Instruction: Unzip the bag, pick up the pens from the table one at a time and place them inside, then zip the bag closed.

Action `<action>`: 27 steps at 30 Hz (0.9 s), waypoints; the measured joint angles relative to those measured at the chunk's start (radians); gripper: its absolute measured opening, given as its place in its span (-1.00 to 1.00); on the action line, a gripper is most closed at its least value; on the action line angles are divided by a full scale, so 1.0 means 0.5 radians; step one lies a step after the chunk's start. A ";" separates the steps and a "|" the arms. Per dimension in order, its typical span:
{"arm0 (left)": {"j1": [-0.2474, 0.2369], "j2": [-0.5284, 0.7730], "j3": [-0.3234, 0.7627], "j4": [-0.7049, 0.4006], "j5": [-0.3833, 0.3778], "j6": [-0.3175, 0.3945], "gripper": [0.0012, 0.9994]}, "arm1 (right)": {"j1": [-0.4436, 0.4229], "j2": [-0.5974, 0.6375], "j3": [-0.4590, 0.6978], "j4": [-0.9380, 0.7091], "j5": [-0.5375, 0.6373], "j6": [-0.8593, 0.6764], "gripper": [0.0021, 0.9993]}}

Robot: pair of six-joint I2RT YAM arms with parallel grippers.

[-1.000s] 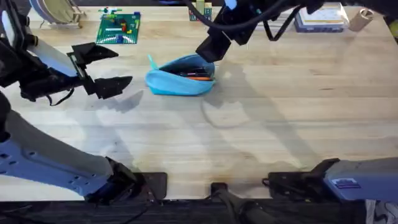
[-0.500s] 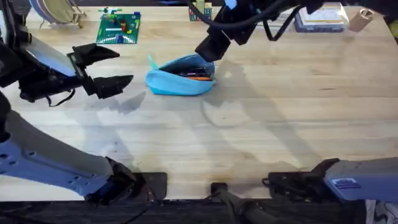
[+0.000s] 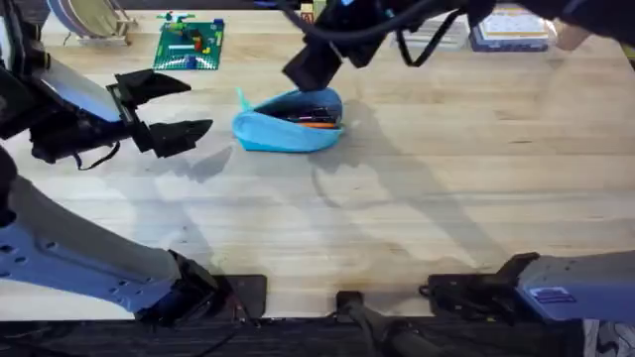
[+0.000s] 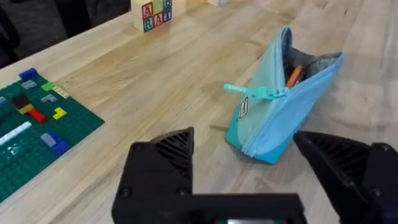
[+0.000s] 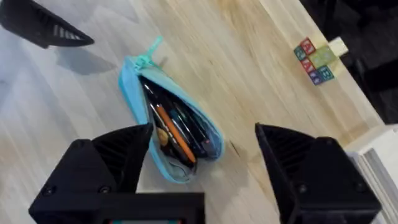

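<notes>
Nearest, the left hand [image 3: 171,107] hovers with fingers spread over the table [image 3: 417,198], the bag [image 3: 289,121] just to its right. Beyond, the right hand [image 5: 205,162] hangs spread above the unzipped bag, pens [image 5: 169,134] inside.

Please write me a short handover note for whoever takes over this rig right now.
Left gripper: open, empty, held to the left of the bag.
Right gripper: open, empty, above the bag's far side.
Bag: light blue pouch on the table, unzipped and gaping, with its zipper pull at the end nearer the left gripper.
Pens: an orange one and darker ones lie inside the bag; I see none loose on the table.
Done: unzipping and, as far as I can tell, loading the pens.
Left: zip the bag closed, probably one gripper steadying the bag while the other draws the pull.
</notes>
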 joint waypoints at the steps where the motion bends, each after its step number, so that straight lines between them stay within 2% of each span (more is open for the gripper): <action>1: 0.000 0.000 0.000 0.000 0.000 0.000 0.99 | 0.019 0.000 0.000 0.012 0.000 0.004 0.99; 16: 0.000 0.000 0.000 0.000 0.000 0.000 0.99 | 0.187 0.015 0.012 0.095 0.000 0.278 0.99; 22: 0.000 0.000 0.000 0.000 0.000 0.000 0.99 | 0.223 0.170 0.160 0.070 0.000 0.351 0.99; 27: 0.000 0.000 0.000 -0.005 0.000 0.000 0.99 | 0.229 0.324 0.352 -0.073 0.000 0.416 0.99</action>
